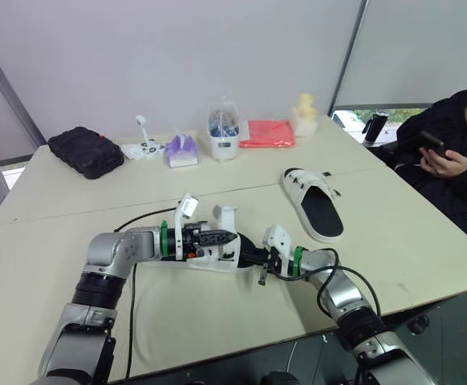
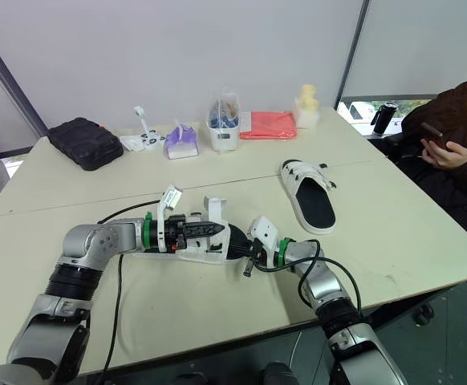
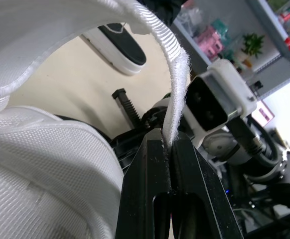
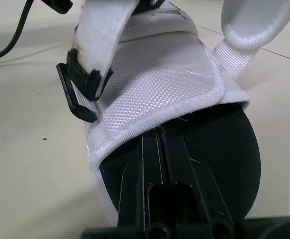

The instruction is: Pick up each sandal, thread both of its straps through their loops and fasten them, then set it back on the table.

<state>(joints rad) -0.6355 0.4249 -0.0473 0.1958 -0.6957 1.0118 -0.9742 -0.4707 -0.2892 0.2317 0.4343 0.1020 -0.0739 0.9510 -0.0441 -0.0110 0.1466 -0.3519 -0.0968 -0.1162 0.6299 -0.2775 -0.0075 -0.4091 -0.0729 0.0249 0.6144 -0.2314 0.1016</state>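
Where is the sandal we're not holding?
In the head views the loose sandal lies flat on the table on the robot's right, beyond the right gripper and the held sandal, with the red cloth farther back.

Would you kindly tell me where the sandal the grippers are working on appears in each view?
Left eye view: sandal low centre, between the left gripper and right gripper.
Right eye view: sandal low, left of centre.
Left wrist view: its white upper close by, strap pinched.
Right wrist view: upper over the black insole.
Shared landmark: the beige table.
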